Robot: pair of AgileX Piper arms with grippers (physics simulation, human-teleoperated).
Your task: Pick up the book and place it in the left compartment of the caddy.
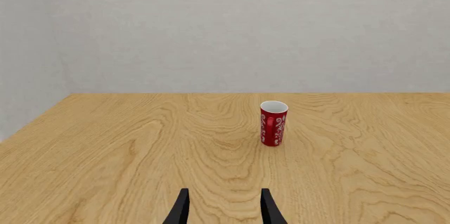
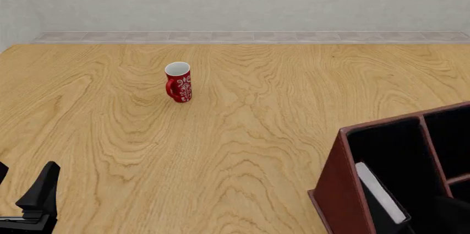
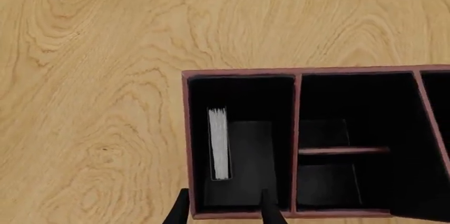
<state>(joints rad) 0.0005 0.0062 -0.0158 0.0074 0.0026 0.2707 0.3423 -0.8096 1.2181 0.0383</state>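
The book (image 3: 219,143) already stood in the left compartment (image 3: 243,103) of the caddy (image 3: 302,72), on edge against the outer left wall, its white page edge facing up and its black cover lost against the black lining. My right tool (image 3: 223,208) hung over the near rim of that compartment, fingers parted and holding nothing; my left tool (image 1: 223,208) waited low over the bench (image 2: 242,135), also parted and empty, pointing toward the red mug (image 2: 178,82), which stood well apart from the caddy. I judged the book stiff and flat, a hardcover that would not bend under a pinch, moderately light, its boards probably smooth enough to slip if held loosely; the sound hold would be across the covers near the top edge, pads flat on both boards. The caddy was reddish-brown wood with thin dividers and square corners. The bench was pale wood with bold swirling grain; the mug was glossy, tall, patterned in white. The placing looked done.
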